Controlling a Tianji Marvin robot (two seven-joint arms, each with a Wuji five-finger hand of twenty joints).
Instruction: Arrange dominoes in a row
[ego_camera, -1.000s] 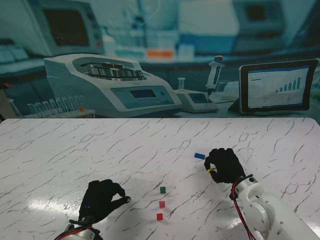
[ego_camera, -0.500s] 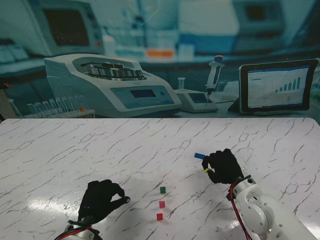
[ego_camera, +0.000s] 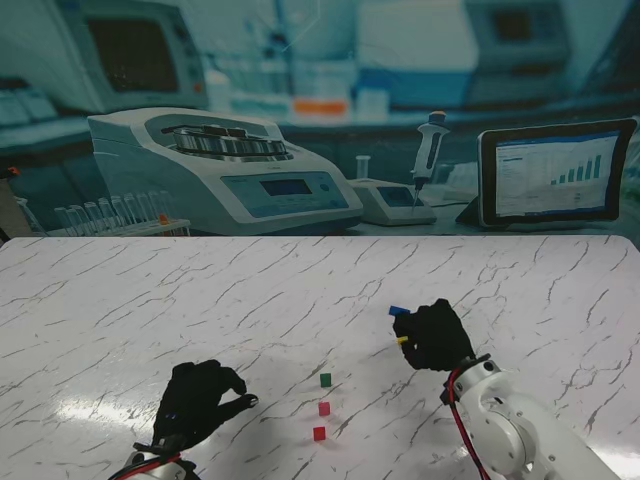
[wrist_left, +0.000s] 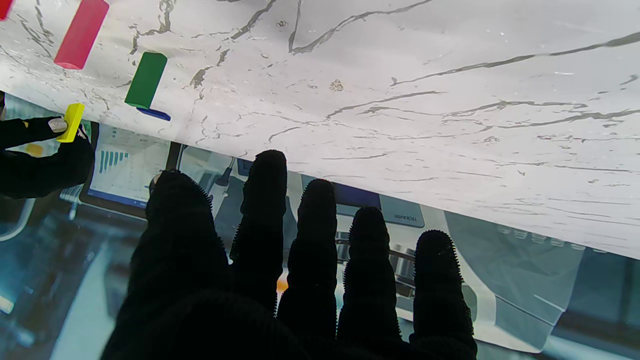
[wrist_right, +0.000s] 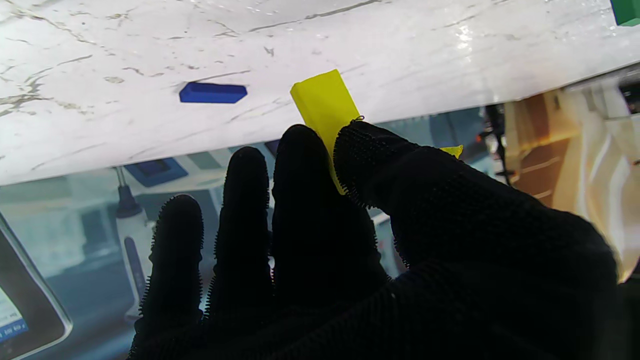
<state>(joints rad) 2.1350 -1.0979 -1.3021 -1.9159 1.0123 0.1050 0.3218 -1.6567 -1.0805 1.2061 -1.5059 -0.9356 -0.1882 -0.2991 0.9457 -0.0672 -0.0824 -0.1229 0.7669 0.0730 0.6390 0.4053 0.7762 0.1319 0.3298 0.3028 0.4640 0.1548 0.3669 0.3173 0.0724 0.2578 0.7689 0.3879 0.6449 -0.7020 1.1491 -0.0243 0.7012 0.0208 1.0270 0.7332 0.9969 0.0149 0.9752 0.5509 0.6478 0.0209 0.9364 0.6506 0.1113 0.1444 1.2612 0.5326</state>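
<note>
Left hand: the black-gloved left hand (ego_camera: 200, 402) sits low on the white marble-pattern table (ego_camera: 150, 300), fingers loosely curled and apart, nothing in them.
Standing row: small red plastic domino (ego_camera: 319, 433), pinkish-red plastic domino (ego_camera: 324, 408) and green plastic domino (ego_camera: 326, 380) stand in a line running toward 12 o'clock, at about 3 o'clock from the left hand and apart from it.
Right hand: the black-gloved right hand (ego_camera: 432, 338) pinches a small yellow plastic domino (wrist_right: 326, 107) between thumb and forefinger; it juts out past the fingertips.
Blue piece: a flat blue plastic domino (ego_camera: 398, 310) lies on the table at about 11 o'clock from the right hand, just beside the knuckles.
Row to right hand: the green domino lies at roughly 8 o'clock from it, well apart.
</note>
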